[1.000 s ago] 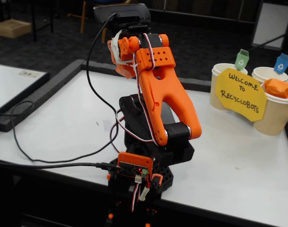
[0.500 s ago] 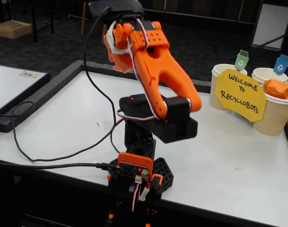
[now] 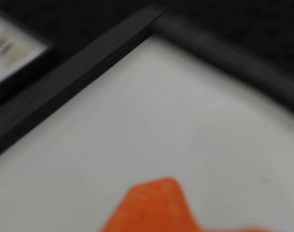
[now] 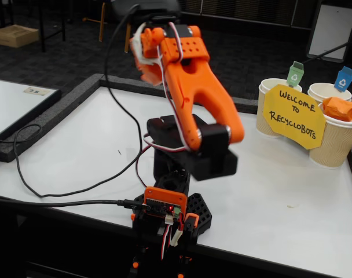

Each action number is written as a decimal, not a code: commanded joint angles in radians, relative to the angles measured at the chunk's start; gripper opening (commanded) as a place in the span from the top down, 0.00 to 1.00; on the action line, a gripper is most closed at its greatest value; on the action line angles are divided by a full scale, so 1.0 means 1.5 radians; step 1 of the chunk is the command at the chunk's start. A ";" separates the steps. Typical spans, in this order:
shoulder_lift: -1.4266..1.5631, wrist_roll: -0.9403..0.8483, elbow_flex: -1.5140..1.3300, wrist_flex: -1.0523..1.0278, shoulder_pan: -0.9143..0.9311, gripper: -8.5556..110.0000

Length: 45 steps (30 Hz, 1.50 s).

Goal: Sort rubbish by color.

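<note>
An orange paper wad [image 4: 341, 108] of rubbish lies in the top of a brown ribbed cup [image 4: 335, 142] at the right edge of the fixed view. The orange arm [image 4: 193, 87] stands folded at the table's near edge, far left of the cups. Its gripper end points away behind the upper link and is mostly hidden. The blurred wrist view shows only one orange finger [image 3: 154, 205] at the bottom edge, over bare white table [image 3: 161, 121]. Nothing is seen in the gripper.
Two white cups [image 4: 270, 87] [image 4: 326, 90] carry a green tag [image 4: 295, 74] and a blue tag [image 4: 344, 79]. A yellow sign [image 4: 293, 116] leans against them. A black cable [image 4: 60, 194] loops over the table's left part. A dark raised border [image 3: 89, 58] frames the table.
The arm's links have swung: the elbow end has lifted, and the wrist end sits a little higher. Cups and orange wad are unmoved.
</note>
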State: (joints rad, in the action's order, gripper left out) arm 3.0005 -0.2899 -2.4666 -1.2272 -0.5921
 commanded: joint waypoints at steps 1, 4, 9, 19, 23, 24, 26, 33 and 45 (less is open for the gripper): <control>0.030 -0.009 0.012 0.020 0.161 0.93; 0.054 -0.010 0.007 0.039 0.264 0.93; 0.101 -0.014 -0.014 0.058 0.401 0.93; 0.129 -0.014 -0.044 0.100 0.626 0.93; 0.130 -0.014 -0.044 0.100 0.693 0.93; 0.130 -0.014 -0.045 0.100 0.710 0.93; 0.132 -0.013 -0.049 0.099 0.739 0.93; 0.184 -0.014 -0.082 0.091 0.792 0.93; 0.184 -0.015 -0.092 0.109 0.679 0.93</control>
State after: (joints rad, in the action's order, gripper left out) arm 3.2597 -0.2899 -2.6200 -1.1060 0.5415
